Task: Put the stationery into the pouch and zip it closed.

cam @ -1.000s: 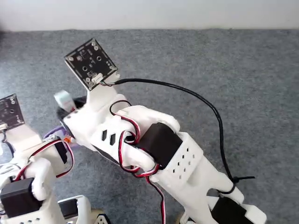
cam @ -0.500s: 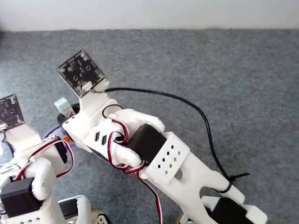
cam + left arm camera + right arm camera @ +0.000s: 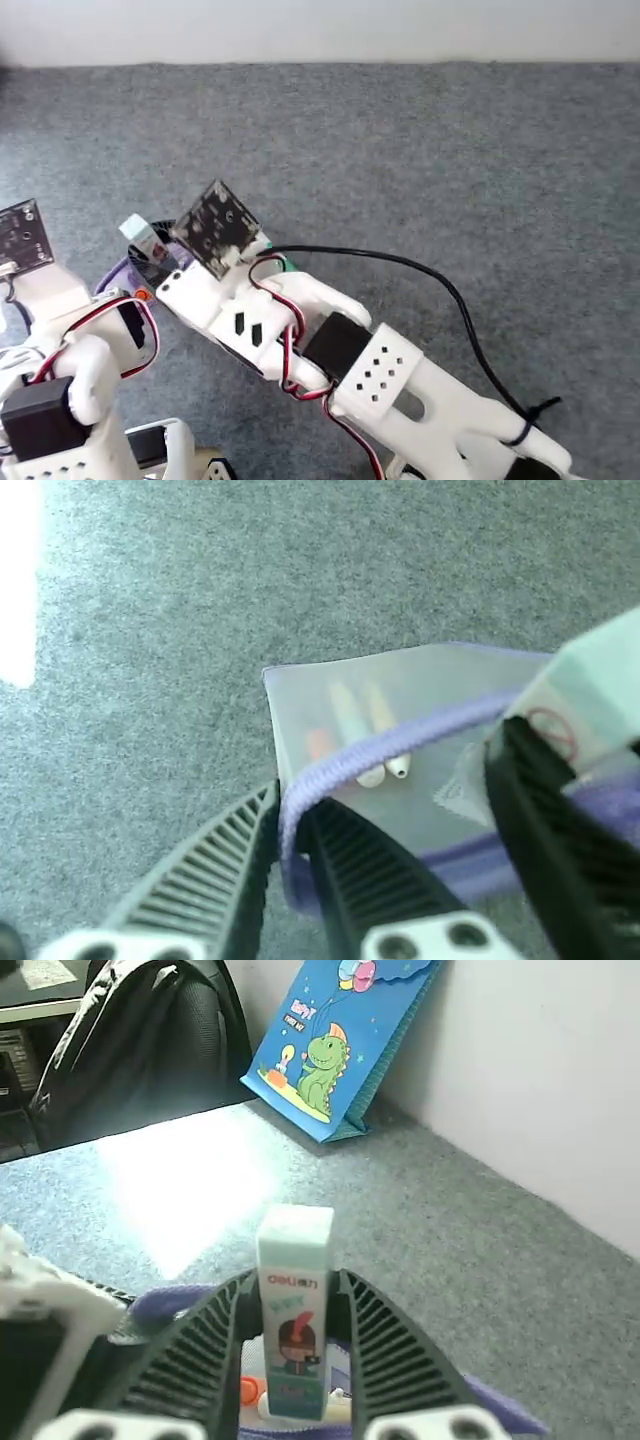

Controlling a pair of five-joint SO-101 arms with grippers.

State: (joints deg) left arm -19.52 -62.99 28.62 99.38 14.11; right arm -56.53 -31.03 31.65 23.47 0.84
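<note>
Overhead, the high view gives the layout: the left arm (image 3: 60, 340) sits low at the left. The purple pouch (image 3: 118, 272) is held just beside it above the grey table (image 3: 450, 150), and the right arm (image 3: 380, 380) reaches in from the right.

The left wrist view adds the contents: pens (image 3: 352, 725) lie inside the translucent pouch. The left gripper (image 3: 288, 802) is pressed together on the pouch's purple zip edge.

In the right wrist view, the right gripper (image 3: 295, 1290) pinches a mint eraser (image 3: 295, 1235) upright between both fingers, over the pouch's mouth. Whether eraser and pouch touch cannot be told.

Behind, a blue gift bag (image 3: 335, 1040) leans on the wall (image 3: 540, 1070), with a black backpack (image 3: 140, 1030) beside it.
</note>
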